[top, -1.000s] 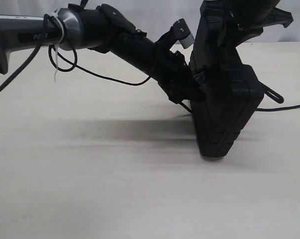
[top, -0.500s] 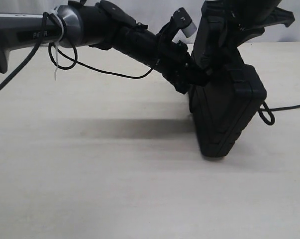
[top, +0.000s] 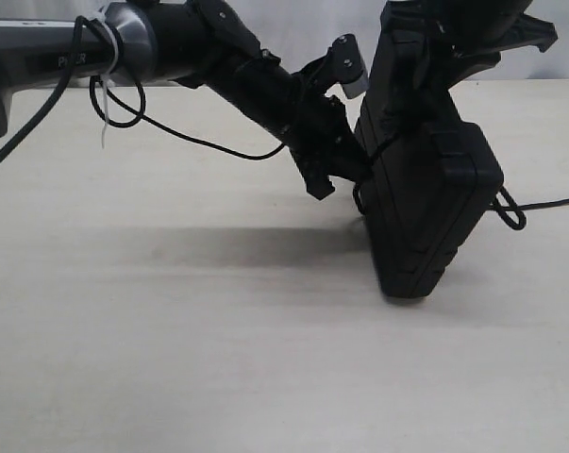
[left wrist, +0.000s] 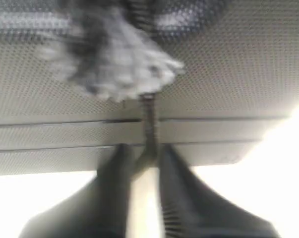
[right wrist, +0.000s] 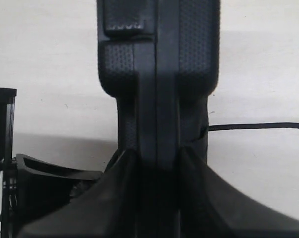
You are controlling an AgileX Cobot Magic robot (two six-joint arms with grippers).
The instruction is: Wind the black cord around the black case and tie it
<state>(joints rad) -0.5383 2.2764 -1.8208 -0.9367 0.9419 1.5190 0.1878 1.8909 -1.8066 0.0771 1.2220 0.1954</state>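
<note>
A pale tabletop [top: 171, 359] stretches under both arms. The left pincer [left wrist: 148, 154] stands narrow, its tips seemingly pinching a strand of the black cord [left wrist: 148, 116] right beside the face of the black case [top: 426, 208]. The right pincer [right wrist: 156, 161] clamps the case's upper edge, holding it tilted with its low corner at the tabletop. So thin a pinch may slip under a pull. A hard tug could also twist the case in its clamp and topple it.
</note>
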